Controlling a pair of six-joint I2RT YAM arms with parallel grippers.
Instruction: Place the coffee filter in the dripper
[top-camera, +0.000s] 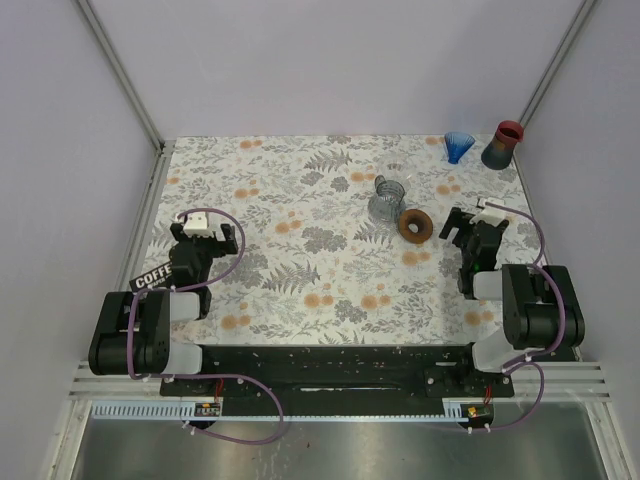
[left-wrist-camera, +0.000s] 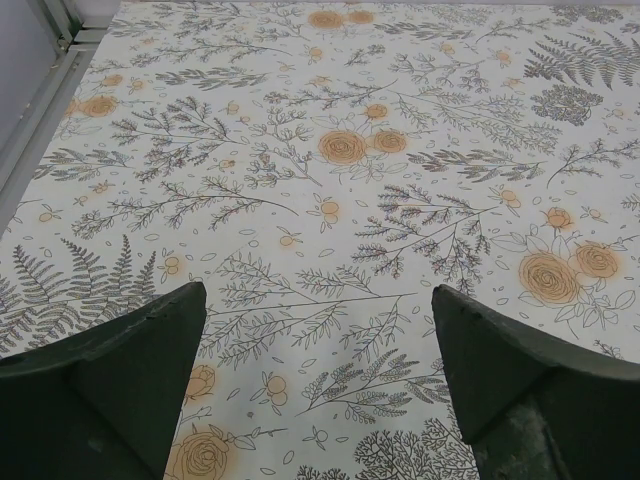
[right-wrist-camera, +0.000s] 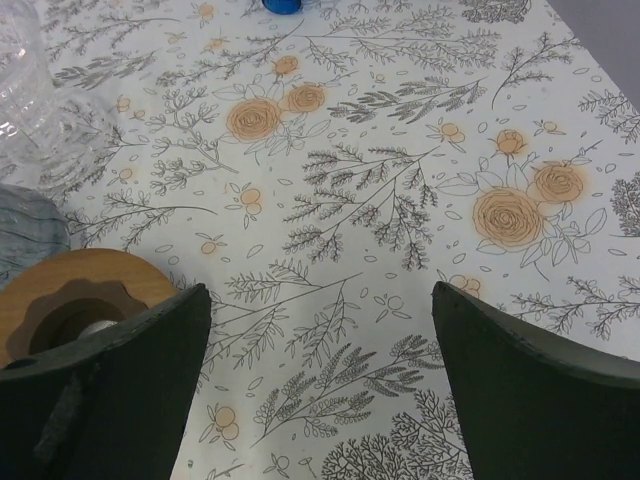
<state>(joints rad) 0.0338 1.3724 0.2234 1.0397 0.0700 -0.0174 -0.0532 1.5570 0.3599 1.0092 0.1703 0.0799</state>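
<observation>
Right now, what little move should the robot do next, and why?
Probably the right gripper should reach forward toward the blue pleated cone, which looks like the dripper. Both grippers are open and empty, and the cone, the glass jug and the wooden ring all sit on the right arm's side. The left gripper faces only flowered tablecloth.

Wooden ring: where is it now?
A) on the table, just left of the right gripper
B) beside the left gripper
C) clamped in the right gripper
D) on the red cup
A: the wooden ring lies flat left of the open right gripper, outside its jaws.
</observation>
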